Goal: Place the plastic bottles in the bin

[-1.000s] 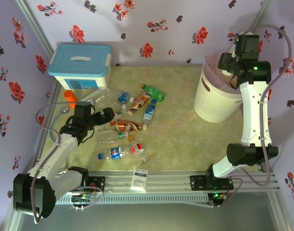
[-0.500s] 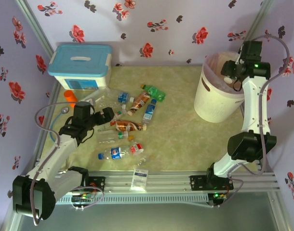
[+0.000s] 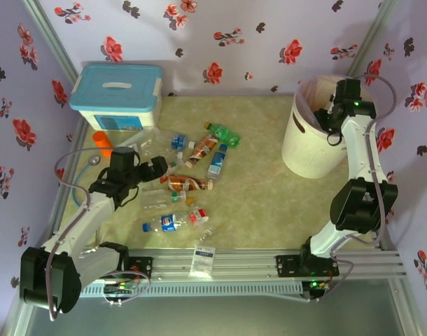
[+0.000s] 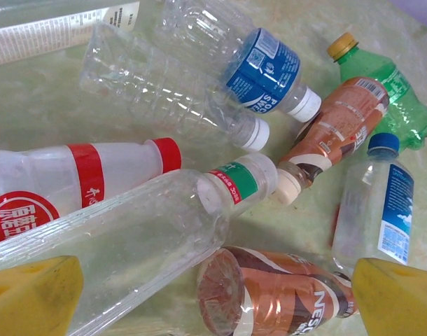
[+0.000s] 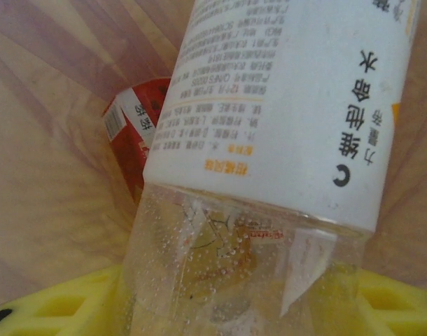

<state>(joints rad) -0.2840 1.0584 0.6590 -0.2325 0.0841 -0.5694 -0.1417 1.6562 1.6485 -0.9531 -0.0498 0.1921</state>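
Several plastic bottles (image 3: 192, 164) lie scattered on the table's left half. My left gripper (image 4: 217, 297) hovers open just above them, its yellow fingers (image 4: 31, 297) on either side of a brown-labelled bottle (image 4: 290, 294) and a clear green-and-red-banded bottle (image 4: 150, 238). Further off lie a red-labelled bottle (image 4: 73, 175), a blue-labelled one (image 4: 262, 63) and a green one (image 4: 388, 91). At the back right stands the white bin (image 3: 304, 147). My right gripper (image 3: 330, 112) reaches into its mouth, shut on a clear white-labelled bottle (image 5: 290, 105) above the pink liner (image 5: 45, 140), where a red-labelled bottle (image 5: 133, 133) lies.
A white box with a light-blue lid (image 3: 117, 96) stands at the back left, with a small orange cylinder (image 3: 101, 142) in front of it. A flat white packet (image 3: 201, 260) lies on the front rail. Bare tabletop separates the bottles from the bin.
My right arm has swung its wrist down, carrying the bottle from above the bin's rim into its mouth. The left arm has barely moved.
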